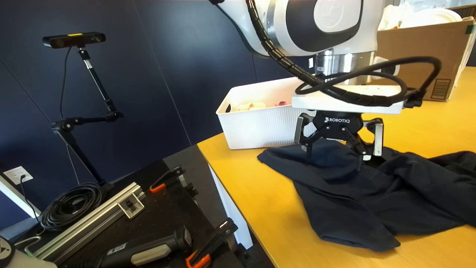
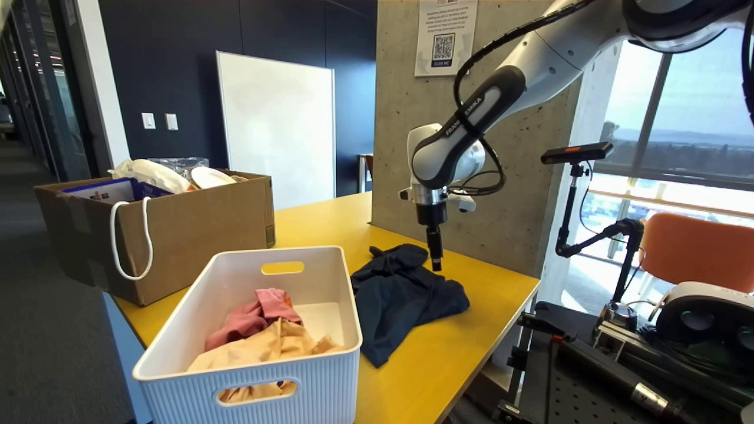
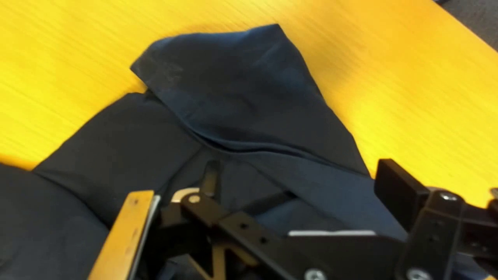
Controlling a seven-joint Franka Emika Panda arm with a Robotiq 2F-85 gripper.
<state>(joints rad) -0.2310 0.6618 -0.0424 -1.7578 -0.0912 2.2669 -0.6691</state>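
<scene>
A dark navy cloth garment [image 1: 353, 201] lies crumpled on the yellow table [image 1: 241, 178]. It also shows in an exterior view [image 2: 394, 300] and fills much of the wrist view [image 3: 241, 93], with a folded flap on top. My gripper [image 1: 334, 156] points down over the cloth. Its two fingers are spread wide apart with nothing between them, as the wrist view [image 3: 303, 179] also shows. The fingertips are close above the cloth; I cannot tell whether they touch it. A white ribbed bin [image 2: 330, 377] stands near the cloth, holding pink cloth [image 2: 253, 318] and beige cloth [image 2: 265, 347].
A cardboard box [image 2: 206, 229] with packed items stands on the table beside the bin. A concrete pillar [image 2: 500, 176] rises at the table's edge. A black cart [image 1: 163, 208] with clamps, a coiled cable and a camera on a stand [image 1: 74, 39] is beside the table.
</scene>
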